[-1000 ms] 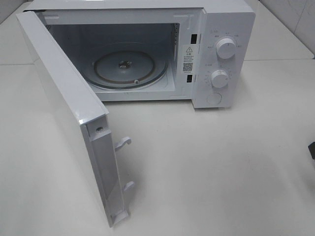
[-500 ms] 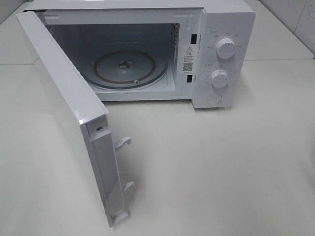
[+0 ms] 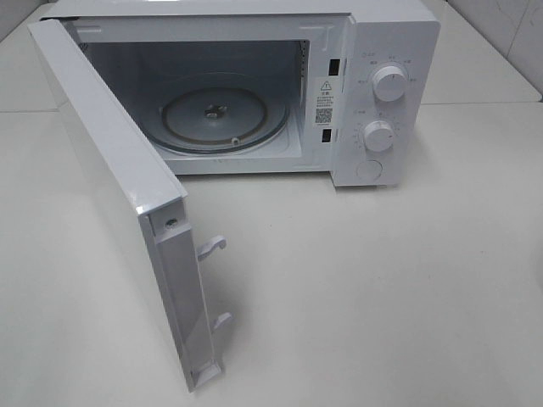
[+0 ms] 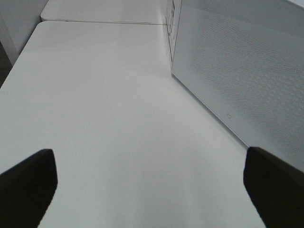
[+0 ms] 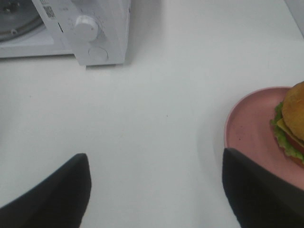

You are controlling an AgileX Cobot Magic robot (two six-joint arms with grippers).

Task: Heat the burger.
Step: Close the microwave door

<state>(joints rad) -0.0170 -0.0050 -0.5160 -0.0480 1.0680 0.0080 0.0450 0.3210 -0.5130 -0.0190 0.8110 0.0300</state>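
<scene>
The burger [image 5: 292, 124] and the pink plate [image 5: 251, 128] beneath it are cut off by the right wrist picture's edge, just beside one finger of the right gripper [image 5: 154, 190]. Only the fingertips of the left gripper [image 4: 149, 185] are shown; the door [image 4: 247, 71] beside it is cropped. The lettering around the dials [image 3: 389, 83] and on the sticker [image 3: 324, 100] is too small to be read
</scene>
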